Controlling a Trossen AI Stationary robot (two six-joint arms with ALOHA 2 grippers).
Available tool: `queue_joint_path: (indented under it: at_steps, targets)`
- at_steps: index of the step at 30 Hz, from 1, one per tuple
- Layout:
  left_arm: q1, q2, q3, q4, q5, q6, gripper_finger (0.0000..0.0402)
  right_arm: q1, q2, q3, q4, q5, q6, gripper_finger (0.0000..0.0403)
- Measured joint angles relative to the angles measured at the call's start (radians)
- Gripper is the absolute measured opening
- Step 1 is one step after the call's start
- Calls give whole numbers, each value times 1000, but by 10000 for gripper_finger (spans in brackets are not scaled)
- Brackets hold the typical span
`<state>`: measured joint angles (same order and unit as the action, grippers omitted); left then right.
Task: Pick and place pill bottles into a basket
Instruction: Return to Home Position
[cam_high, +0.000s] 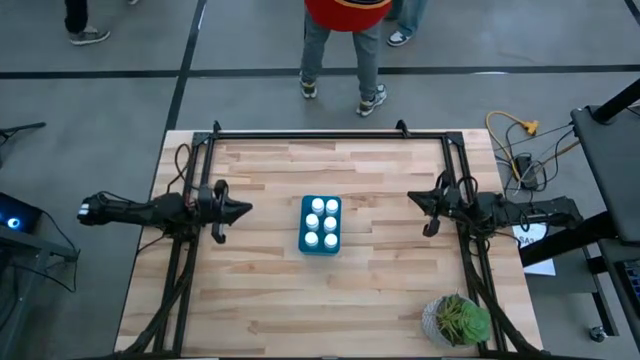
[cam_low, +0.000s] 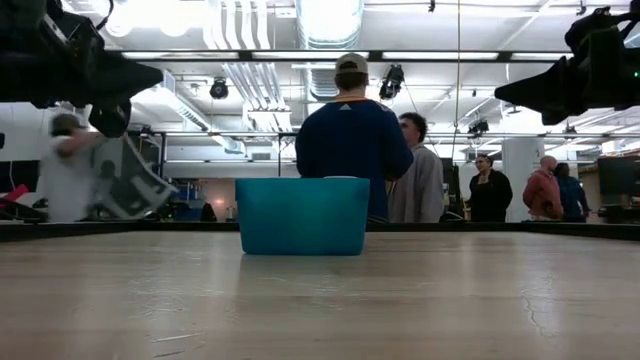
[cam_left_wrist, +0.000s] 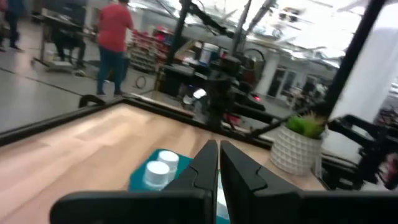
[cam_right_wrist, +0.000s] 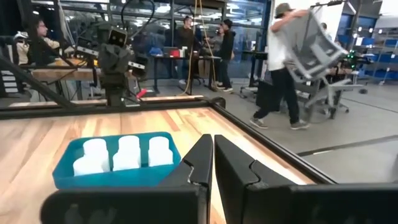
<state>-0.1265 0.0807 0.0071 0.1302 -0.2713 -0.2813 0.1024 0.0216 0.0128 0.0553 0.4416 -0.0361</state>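
The light wooden plank table is bordered by a black metal frame. Two dark arms reach in over its left and right edges, both raised clear of the tabletop. A person in a red top and jeans stands beyond the far edge.

The left gripper points toward the table centre, well apart from the basket. Its fingers are pressed together and grasp nothing. The right gripper mirrors it on the opposite side, with its fingers likewise clenched and empty.

The small teal-blue rectangular plastic basket stands at the table centre, between the two grippers. A green potted plant in a white textured pot occupies the right-hand corner opposite the person's side. All six small white cylindrical pill bottles stand upright inside the basket, in two rows of three.
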Motion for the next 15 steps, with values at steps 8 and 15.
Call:
queue_joint_path:
  at_steps: [8,15]
  targets:
    - [0,22,0,19,27,2,0,0,0,0,0,0,2,9]
    - [0,31,0,17,28,1,0,0,0,0,0,2,6,9]
